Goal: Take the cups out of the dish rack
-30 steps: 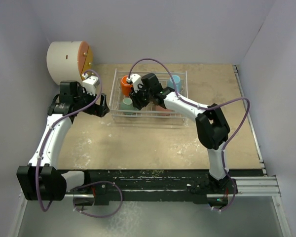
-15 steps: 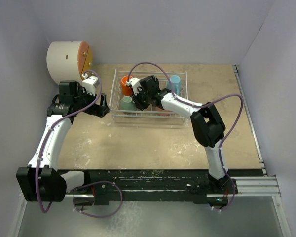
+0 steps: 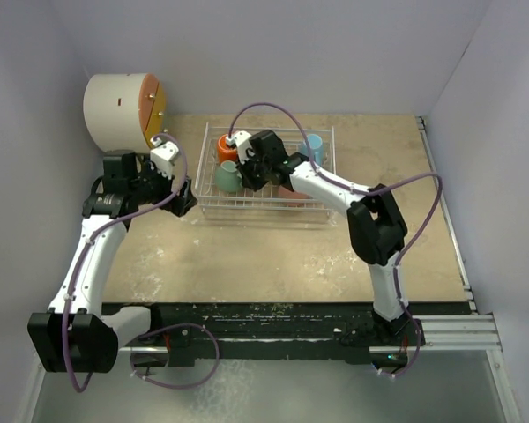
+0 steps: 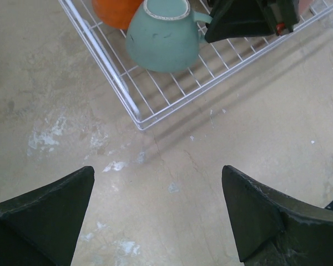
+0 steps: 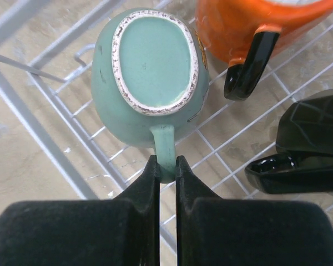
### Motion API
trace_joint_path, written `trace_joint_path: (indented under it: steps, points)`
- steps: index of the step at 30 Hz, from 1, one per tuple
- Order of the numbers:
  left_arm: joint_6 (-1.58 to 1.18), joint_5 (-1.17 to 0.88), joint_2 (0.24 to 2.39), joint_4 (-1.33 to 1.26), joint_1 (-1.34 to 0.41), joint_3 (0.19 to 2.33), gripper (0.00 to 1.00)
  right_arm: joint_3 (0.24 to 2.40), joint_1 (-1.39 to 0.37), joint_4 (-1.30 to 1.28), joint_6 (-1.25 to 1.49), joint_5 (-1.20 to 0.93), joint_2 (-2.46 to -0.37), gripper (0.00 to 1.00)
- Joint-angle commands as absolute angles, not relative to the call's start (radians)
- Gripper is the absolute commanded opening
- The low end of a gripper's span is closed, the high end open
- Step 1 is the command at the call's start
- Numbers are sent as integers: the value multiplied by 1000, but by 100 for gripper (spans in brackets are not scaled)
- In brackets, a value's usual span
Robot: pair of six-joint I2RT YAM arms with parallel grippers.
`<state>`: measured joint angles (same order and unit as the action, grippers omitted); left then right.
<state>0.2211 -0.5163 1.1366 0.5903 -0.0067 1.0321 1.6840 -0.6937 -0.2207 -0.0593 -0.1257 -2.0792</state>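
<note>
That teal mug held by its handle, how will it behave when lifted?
Likely rigid, brittle ceramic: the teal mug shows a rough unglazed base ring, and the orange mug sits close beside it. The right hand pinches only the thin handle, so the body may swing down. The glaze looks smooth, so it could slip.

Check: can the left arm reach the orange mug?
Probably not cleanly. The left gripper hangs open outside the rack, and the teal mug, held by the right gripper, sits close in front of the orange mug.

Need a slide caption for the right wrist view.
Right jaws shut on the handle of the teal-green mug, base facing the camera, in the dish rack beside the orange mug.
</note>
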Motion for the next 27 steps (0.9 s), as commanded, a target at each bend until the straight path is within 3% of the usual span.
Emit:
trace_joint_path:
  steps: [1,7,15,27]
  points:
    - [387,-585,1082,482,-2,1003,99,1781,-696,-192,28,-197,-1909,0]
    - [639,-656,1017,401,-3,965,99,1764,-697,-237,202,-399,-1809,0]
    - [907,-708,879,341,-3,943,99,1626,-697,-103,461,-675,-1744,0]
    - [1094,-833,744,459,-3,875,92,1509,-697,128,675,-824,-1745,0]
